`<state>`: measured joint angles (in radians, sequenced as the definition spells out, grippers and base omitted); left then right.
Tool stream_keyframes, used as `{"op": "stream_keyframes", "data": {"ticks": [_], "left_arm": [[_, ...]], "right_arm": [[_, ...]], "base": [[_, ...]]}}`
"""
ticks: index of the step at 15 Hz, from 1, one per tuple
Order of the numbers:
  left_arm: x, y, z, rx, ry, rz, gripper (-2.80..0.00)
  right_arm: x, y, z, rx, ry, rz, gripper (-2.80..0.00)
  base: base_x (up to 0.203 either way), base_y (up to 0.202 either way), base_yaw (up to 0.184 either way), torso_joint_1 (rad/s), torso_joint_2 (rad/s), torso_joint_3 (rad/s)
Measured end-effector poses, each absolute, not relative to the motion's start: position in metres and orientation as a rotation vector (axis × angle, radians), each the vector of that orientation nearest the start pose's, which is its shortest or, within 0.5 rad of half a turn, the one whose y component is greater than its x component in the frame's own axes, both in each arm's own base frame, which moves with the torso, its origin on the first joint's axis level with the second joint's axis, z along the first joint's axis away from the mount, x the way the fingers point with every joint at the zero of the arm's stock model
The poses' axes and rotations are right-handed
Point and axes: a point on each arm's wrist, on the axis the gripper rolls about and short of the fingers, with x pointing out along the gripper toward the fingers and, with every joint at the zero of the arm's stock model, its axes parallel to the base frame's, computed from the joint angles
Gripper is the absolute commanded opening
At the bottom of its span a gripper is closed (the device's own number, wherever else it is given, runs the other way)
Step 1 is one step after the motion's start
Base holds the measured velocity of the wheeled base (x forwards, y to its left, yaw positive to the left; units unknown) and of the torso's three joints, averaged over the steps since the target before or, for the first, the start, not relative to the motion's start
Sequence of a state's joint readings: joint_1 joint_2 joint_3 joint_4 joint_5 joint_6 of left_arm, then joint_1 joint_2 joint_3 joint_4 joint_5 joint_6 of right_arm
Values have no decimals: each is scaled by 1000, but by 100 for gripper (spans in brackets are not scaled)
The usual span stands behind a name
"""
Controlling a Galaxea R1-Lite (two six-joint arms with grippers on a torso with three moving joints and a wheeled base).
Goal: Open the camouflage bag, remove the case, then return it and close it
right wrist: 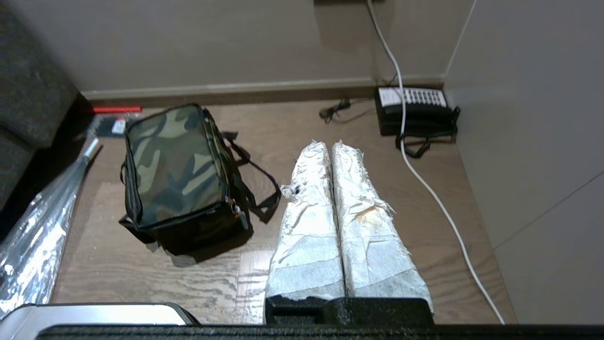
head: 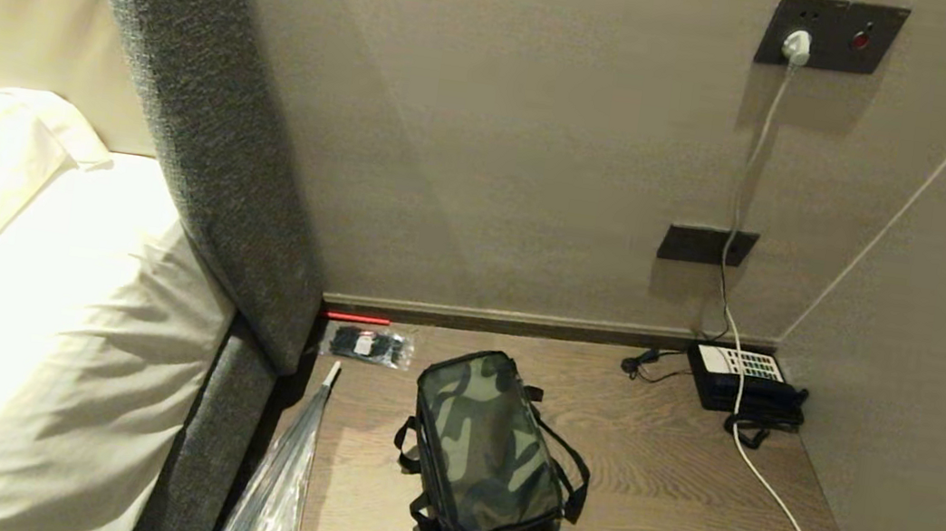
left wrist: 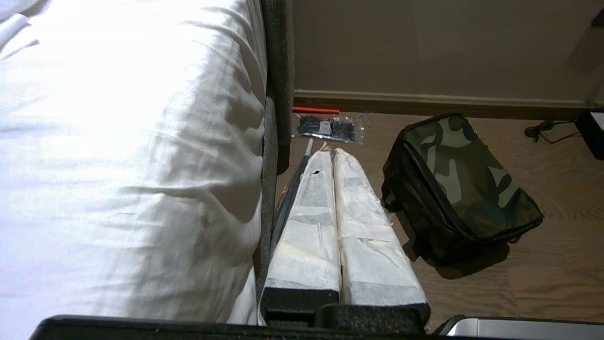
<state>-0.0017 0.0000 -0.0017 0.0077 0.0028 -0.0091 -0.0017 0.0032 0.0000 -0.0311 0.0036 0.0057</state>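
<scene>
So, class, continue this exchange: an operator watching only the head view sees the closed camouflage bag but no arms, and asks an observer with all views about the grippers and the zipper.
Operator: Where are my grippers?
Observer: The left gripper and right gripper both hang shut, one on either side of the camouflage bag.
Operator: And the zipper pull?
Observer: The zipper pull sits at the bag's near corner, on the right gripper's side.

No text, label or number can be read; the desk phone's (head: 742, 374) keypad markings are too small.
</scene>
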Motion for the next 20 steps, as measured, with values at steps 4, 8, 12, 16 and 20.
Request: {"op": "stream_keyframes", "data": {"ticks": [4, 8, 12, 16, 20], "left_arm": [[-23, 0, 75, -9, 6, 1, -280], [-23, 0, 75, -9, 6, 1, -280], [-23, 0, 75, -9, 6, 1, -280], [-23, 0, 75, -6, 6, -1, -280], [-23, 0, 75, 3, 7, -2, -280]], "right_arm": [[-23, 0, 79, 6, -27, 2, -280], [-23, 0, 79, 6, -25, 2, -280], [-23, 0, 79, 4, -26, 2, -280], [-23, 0, 79, 4, -25, 2, -280], [-23, 0, 79, 3, -25, 2, -280]], "base": [[0, 0, 0, 2, 0, 200], [0, 0, 0, 3, 3, 200], [0, 0, 0, 1, 3, 199], [0, 0, 0, 4, 0, 181], [0, 0, 0, 3, 1, 32]]}}
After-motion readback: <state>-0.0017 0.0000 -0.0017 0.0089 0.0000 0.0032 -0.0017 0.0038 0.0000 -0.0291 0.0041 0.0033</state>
